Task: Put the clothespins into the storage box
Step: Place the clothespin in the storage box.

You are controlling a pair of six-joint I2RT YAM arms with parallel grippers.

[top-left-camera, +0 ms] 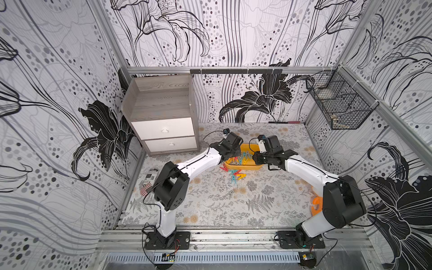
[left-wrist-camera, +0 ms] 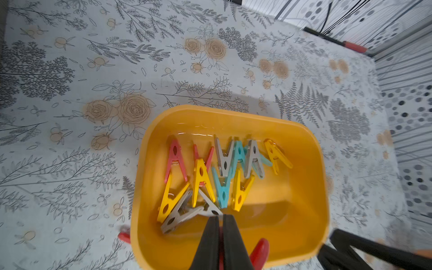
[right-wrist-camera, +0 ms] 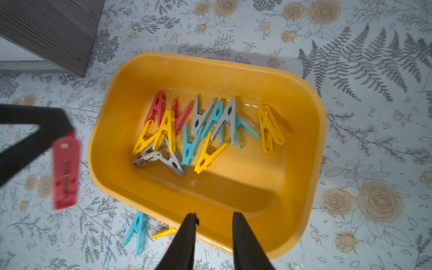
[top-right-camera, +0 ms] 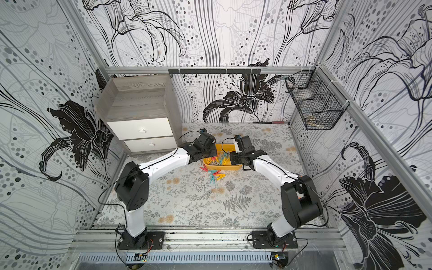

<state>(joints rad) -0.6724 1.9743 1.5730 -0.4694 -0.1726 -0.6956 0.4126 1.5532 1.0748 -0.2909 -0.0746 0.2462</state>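
Observation:
The yellow-orange storage box [top-left-camera: 243,167] [top-right-camera: 222,167] sits mid-table between both wrists. Several clothespins [left-wrist-camera: 202,180] [right-wrist-camera: 189,140] in yellow, red-pink, teal and grey lie on its floor. My left gripper [left-wrist-camera: 221,216] is shut on a red clothespin [left-wrist-camera: 259,251] [right-wrist-camera: 65,173] and hangs over the box's edge. My right gripper [right-wrist-camera: 214,216] is open and holds nothing, just above the box's rim [right-wrist-camera: 210,58]. In both top views, more clothespins [top-left-camera: 236,175] [top-right-camera: 215,175] lie on the table in front of the box. A grey one [top-left-camera: 229,192] lies further forward.
A grey wood cabinet [top-left-camera: 163,117] with white drawers stands at the back left. A black wire basket [top-left-camera: 339,105] hangs on the right wall. A flag-printed can [top-left-camera: 149,182] lies at the left edge, and an orange object [top-left-camera: 316,204] sits by the right arm.

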